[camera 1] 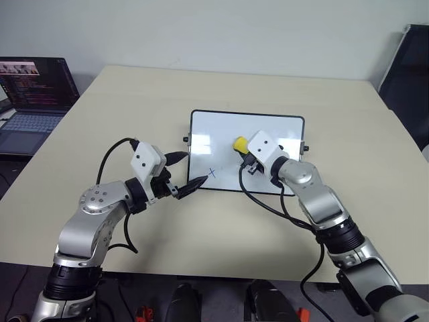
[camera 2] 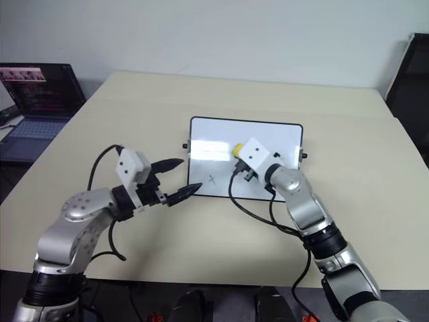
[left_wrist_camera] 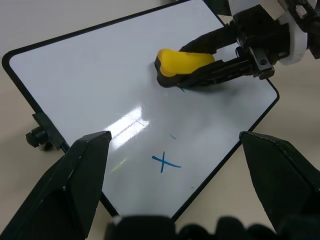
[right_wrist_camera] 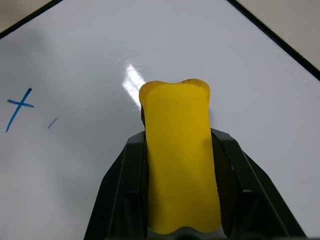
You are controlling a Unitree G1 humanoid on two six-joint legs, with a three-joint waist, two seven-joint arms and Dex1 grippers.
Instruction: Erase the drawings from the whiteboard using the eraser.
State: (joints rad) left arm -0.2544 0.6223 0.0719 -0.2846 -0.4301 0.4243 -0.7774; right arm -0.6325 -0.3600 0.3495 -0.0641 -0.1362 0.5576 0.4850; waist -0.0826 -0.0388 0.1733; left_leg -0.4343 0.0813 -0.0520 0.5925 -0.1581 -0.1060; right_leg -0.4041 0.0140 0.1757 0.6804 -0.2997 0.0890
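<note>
The whiteboard [camera 1: 221, 127] lies flat at the middle of the table. My right gripper [left_wrist_camera: 177, 66] is shut on the yellow eraser [camera 1: 239, 143], which sits low over the board's middle. Of the drawings, a blue x [left_wrist_camera: 165, 162] and a short tick [left_wrist_camera: 172, 136] show near the board's front left part. A trace of blue [left_wrist_camera: 182, 90] peeks out from under the eraser. My left gripper [camera 1: 190, 170] is open and empty. It hangs at the board's front left corner, pointing across it.
An open laptop [camera 1: 30, 100] stands off the table's left side. A dark chair [camera 1: 410, 74] stands at the far right. Black knobs [camera 1: 186, 139] stick out from the board's short sides. The right arm's cable [camera 1: 268, 204] loops over the table in front of the board.
</note>
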